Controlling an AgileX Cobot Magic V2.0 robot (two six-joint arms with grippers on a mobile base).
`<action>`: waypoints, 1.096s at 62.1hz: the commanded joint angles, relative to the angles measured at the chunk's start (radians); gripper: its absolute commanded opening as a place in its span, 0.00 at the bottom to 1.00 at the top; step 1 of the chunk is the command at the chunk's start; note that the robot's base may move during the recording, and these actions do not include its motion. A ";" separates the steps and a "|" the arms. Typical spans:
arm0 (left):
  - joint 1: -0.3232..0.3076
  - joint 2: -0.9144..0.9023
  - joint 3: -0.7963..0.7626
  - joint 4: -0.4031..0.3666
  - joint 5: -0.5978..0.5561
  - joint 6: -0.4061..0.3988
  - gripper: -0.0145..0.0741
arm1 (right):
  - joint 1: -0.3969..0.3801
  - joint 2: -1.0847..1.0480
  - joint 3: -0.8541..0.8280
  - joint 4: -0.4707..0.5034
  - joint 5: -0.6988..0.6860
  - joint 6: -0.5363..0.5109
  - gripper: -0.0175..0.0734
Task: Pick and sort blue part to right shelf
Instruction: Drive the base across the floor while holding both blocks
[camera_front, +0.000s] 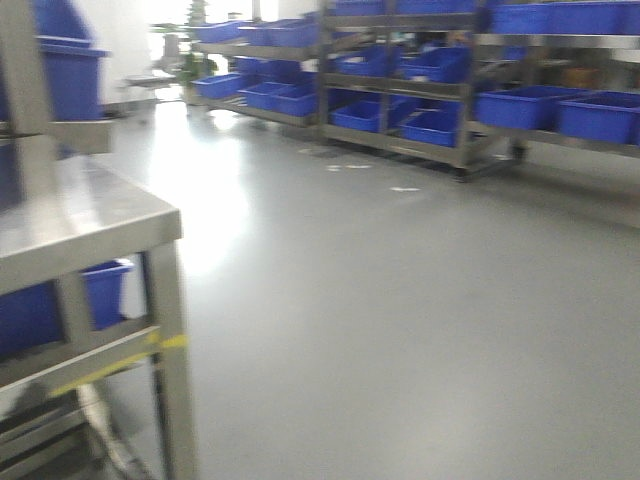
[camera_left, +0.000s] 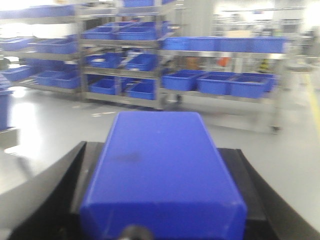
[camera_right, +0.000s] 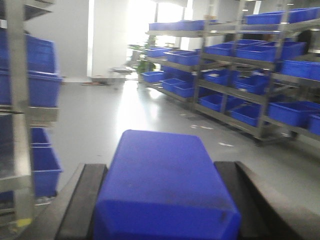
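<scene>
In the left wrist view a blue part (camera_left: 162, 190), a smooth blue plastic block, fills the space between the black fingers (camera_left: 65, 195) of my left gripper (camera_left: 159, 152), which is shut on it. The right wrist view shows the same kind of blue part (camera_right: 162, 195) clamped in my right gripper (camera_right: 161, 167), with black fingers (camera_right: 82, 200) tight against both its sides. Neither gripper appears in the front view. A stainless-steel shelf (camera_front: 90, 225) with blue crates (camera_front: 70, 75) stands close at the left. I cannot tell whether it is the right shelf.
Steel racks (camera_front: 400, 90) loaded with blue crates (camera_front: 520, 105) line the far side, and they also show as racks (camera_left: 150, 60) and racks (camera_right: 240, 70) in the wrist views. Glossy grey floor (camera_front: 400, 320) lies between. The pictures are motion-blurred.
</scene>
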 joint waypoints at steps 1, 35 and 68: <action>0.000 0.016 -0.028 0.005 -0.081 -0.009 0.50 | 0.002 0.017 -0.029 -0.023 -0.092 -0.005 0.44; 0.000 0.016 -0.028 0.005 -0.081 -0.009 0.50 | 0.002 0.017 -0.029 -0.023 -0.092 -0.005 0.44; 0.000 0.016 -0.028 0.005 -0.081 -0.009 0.50 | 0.002 0.017 -0.029 -0.023 -0.092 -0.005 0.44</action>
